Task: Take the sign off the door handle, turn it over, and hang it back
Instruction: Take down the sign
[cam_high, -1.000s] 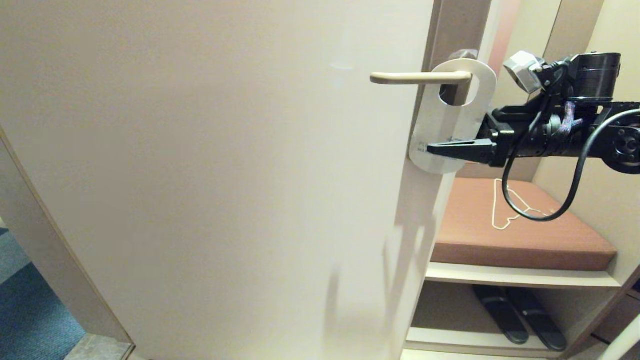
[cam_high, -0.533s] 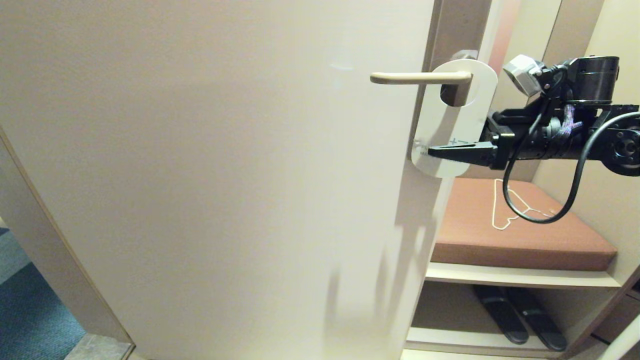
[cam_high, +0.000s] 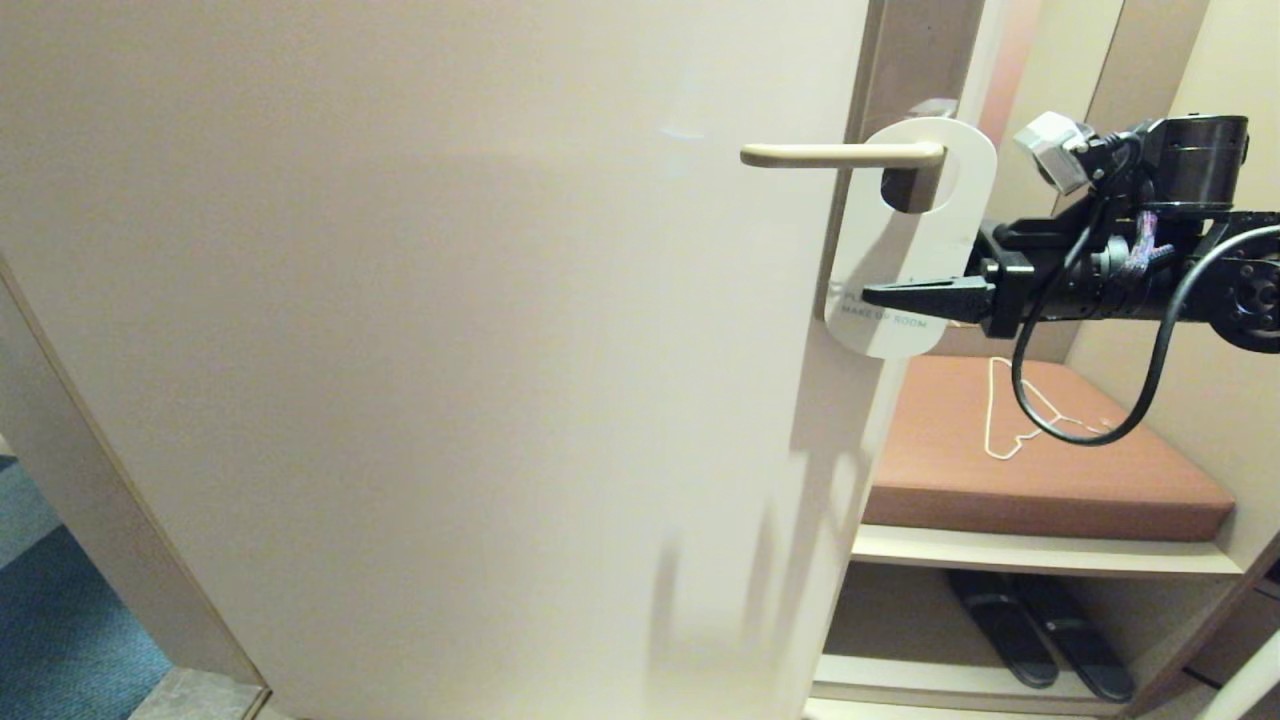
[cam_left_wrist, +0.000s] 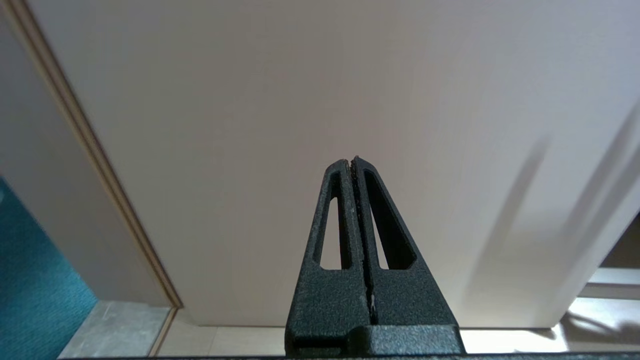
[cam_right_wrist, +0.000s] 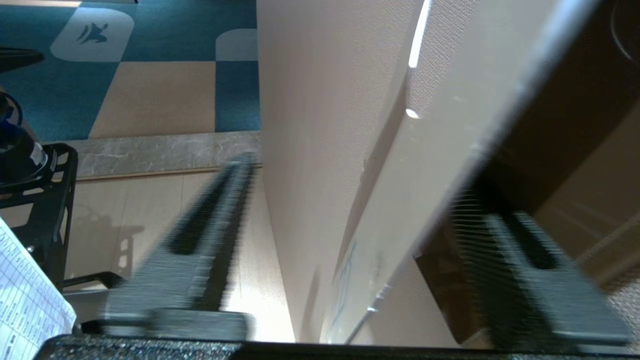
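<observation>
One thin card to deal with: the sign (cam_high: 905, 250), hung by its hole over the door handle (cam_high: 840, 155) close to the pivot end, white face outward with "MAKE UP ROOM" readable near the bottom. Dangles at a slight slant against the edge of the door (cam_high: 450, 350), lower end free.

Probably very light and only moderately stiff. Likely to flex or swing under a sideways nudge, to crease if pinched hard at a corner, and to slide between smooth pads if held too loosely. No real fragility beyond bending.

Right claw (cam_high: 880, 297) reaching in level from the right, at the printed lower part of the card. Fingers (cam_right_wrist: 200, 250) spread well apart in the right wrist view, one on each face, card edge running between them, nothing pinched yet. Fingers smeared in that view, so exact gap hard to judge.

Best hold, as a guess: flat across both faces in the lower part, a little inward from the edge, firm enough to stop slipping. Leaves the hole free to be drawn along the lever and off its tip, then turned and threaded back on.

Left claw (cam_left_wrist: 354, 162) parked low facing the door, fingers pressed together, holding nothing.
</observation>
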